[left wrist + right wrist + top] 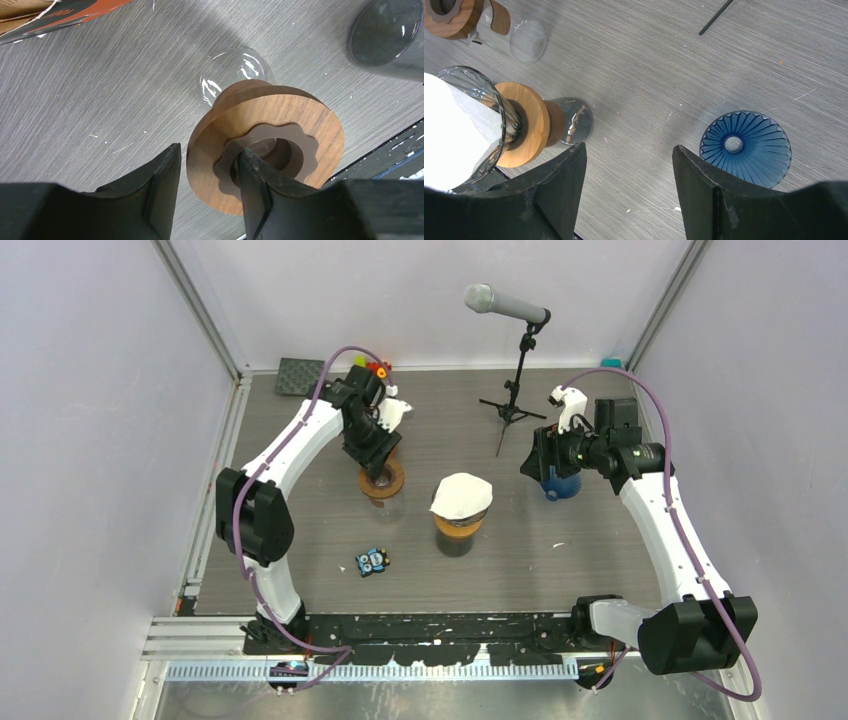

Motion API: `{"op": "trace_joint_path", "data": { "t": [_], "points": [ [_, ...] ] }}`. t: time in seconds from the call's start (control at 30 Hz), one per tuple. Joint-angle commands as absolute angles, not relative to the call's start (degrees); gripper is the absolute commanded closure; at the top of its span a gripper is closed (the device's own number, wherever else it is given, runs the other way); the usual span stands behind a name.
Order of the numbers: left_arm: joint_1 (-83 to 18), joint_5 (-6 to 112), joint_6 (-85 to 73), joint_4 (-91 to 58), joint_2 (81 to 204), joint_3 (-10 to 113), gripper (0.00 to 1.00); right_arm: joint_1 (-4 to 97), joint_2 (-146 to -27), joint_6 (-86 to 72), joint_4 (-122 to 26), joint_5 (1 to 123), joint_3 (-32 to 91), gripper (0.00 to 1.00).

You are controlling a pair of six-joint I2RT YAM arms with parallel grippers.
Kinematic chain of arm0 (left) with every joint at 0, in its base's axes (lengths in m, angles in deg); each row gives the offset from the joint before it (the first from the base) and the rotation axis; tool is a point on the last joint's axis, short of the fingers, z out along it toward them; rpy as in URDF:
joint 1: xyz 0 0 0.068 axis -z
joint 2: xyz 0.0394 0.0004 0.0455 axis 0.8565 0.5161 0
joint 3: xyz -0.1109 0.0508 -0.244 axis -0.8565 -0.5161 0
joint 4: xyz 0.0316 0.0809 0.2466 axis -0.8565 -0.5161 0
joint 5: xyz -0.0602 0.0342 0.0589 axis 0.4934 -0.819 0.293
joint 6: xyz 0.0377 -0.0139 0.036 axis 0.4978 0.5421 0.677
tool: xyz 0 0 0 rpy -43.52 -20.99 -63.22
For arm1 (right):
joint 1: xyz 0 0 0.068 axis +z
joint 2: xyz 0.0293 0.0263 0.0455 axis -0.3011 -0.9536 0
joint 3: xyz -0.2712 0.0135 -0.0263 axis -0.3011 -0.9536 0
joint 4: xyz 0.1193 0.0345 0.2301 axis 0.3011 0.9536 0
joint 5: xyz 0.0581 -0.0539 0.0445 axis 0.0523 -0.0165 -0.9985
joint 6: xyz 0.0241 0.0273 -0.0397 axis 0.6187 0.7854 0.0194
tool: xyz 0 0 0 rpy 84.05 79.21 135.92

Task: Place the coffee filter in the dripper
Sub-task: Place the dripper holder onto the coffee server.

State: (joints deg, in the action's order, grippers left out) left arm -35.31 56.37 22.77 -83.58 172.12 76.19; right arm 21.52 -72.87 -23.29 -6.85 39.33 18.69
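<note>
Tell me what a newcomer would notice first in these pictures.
Probably the white coffee filter, sitting in the glass dripper with a wooden collar at the middle of the table. Next come the microphone on its stand at the back and the left gripper, straddling the rim of a dark wooden ring on the left. The right gripper hangs open near a blue dripper.
</note>
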Motion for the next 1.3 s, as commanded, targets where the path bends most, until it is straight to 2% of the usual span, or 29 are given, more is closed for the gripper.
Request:
{"op": "trace_joint_path", "data": {
  "t": [0.0, 0.37, 0.6, 0.67, 0.8, 0.9, 1.07, 1.27],
  "points": [
    [-35.0, 55.6, 23.0, -82.5, 168.9, 76.4, 0.51, 21.4, -71.6, -24.0, -7.8, 38.7, 19.6, 0.32],
    [-34.8, 55.8, 23.0, -81.3, 163.0, 77.1, 0.45, 21.3, -71.5, -24.0, -7.8, 38.8, 19.6, 0.32],
    [-34.9, 54.4, 24.0, -73.6, 154.4, 70.0, 0.42, 21.3, -71.4, -24.0, -8.1, 41.6, 19.7, 0.32],
    [-34.9, 52.6, 24.1, -70.2, 150.5, 66.7, 0.38, 21.4, -71.6, -23.8, -8.3, 44.0, 19.6, 0.32],
    [-34.9, 46.7, 23.9, -63.4, 142.1, 60.2, 0.15, 21.4, -73.7, -23.8, -7.4, 48.4, 20.3, 0.32],
    [-34.9, 45.4, 24.1, -60.4, 137.5, 56.6, 0.01, 21.2, -75.9, -24.7, -6.4, 53.9, 20.9, 0.32],
    [-34.9, 45.6, 23.1, -59.1, 134.7, 53.2, 0.0, 18.7, -79.3, -27.5, -6.4, 60.3, 20.9, 0.32],
    [-34.9, 45.9, 22.0, -56.6, 133.5, 50.2, 0.0, 11.0, -83.5, -29.2, -6.1, 57.6, 22.3, 0.33]
  ]
}}
